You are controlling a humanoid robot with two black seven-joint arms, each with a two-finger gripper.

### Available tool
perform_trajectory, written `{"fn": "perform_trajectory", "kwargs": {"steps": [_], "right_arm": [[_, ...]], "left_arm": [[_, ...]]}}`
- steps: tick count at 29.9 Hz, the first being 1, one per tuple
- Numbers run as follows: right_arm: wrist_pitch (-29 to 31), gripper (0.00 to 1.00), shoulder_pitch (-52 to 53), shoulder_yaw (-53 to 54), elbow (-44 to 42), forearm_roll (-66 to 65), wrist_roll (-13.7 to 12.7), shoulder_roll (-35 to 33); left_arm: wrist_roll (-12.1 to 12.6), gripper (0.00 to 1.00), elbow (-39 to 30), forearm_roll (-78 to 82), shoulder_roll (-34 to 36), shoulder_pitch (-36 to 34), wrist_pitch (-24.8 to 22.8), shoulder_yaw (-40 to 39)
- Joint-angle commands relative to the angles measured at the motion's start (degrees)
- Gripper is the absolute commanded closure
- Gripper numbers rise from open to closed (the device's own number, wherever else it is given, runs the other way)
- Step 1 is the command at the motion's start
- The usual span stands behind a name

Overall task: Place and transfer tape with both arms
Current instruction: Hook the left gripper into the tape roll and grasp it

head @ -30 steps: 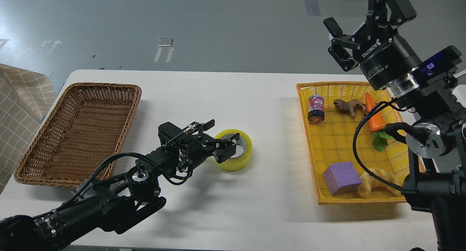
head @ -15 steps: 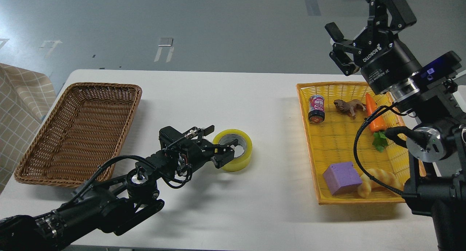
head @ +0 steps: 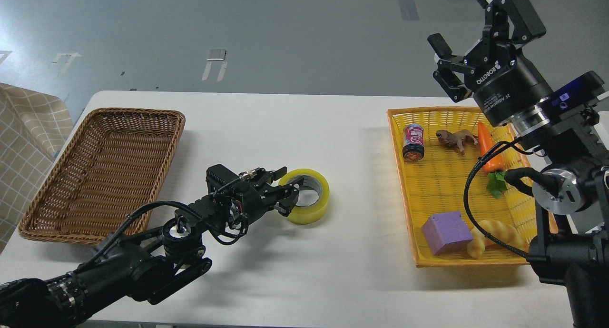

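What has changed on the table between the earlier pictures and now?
The left gripper lowered and closed partway at the tape's rim; whether it grips the near edge is unclear. The right gripper drifted slightly right, open. The tape and both baskets stayed.

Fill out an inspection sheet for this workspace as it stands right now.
Surface: white table, bare between the two baskets.
Job's things: tape lying flat on the table at centre, hole up.
Clutter: empty brown wicker basket at left; yellow basket at right holding a can, toy animal, carrot, purple cube and bread.
Grippers: left gripper at the tape's left rim, fingers apart, not clamped; right gripper raised above the yellow basket's far edge, open and empty.
Cables: black cable looping off the right arm over the yellow basket.
Surroundings: grey floor; checked cloth at far left.
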Motion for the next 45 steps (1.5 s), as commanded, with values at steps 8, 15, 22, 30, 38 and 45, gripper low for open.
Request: {"fn": "perform_trajectory", "kwargs": {"steps": [8, 15, 22, 30, 38, 45], "right_arm": [[-0.1, 0.00, -0.6, 0.1, 0.0, 0.0, 0.0, 0.0], [-0.3, 0.00, -1.0, 0.1, 0.1, 0.0, 0.0, 0.0], [-0.3, 0.00, -1.6, 0.1, 0.0, 0.0, 0.0, 0.1], [-0.4, 0.00, -2.4, 0.1, -0.1, 0.0, 0.0, 0.4], [-0.9, 0.00, -2.7, 0.0, -0.2, 0.0, 0.0, 0.5], [-0.9, 0.00, -3.0, 0.0, -0.4, 0.0, 0.0, 0.5]], "left_arm": [[-0.6, 0.50, 0.0, 0.0, 0.3, -0.3, 0.0, 1.6], [-0.5, 0.80, 0.4, 0.0, 0.4, -0.3, -0.1, 1.6], [0.2, 0.93, 0.4, 0.0, 0.4, -0.3, -0.1, 1.5], [0.1, 0.97, 0.4, 0.0, 0.4, -1.6, 0.0, 1.4], [-0.1, 0.98, -0.3, 0.0, 0.4, -2.7, 0.1, 1.4], [-0.5, 0.98, -1.0, 0.0, 1.6, -3.1, 0.4, 1.4]]}}
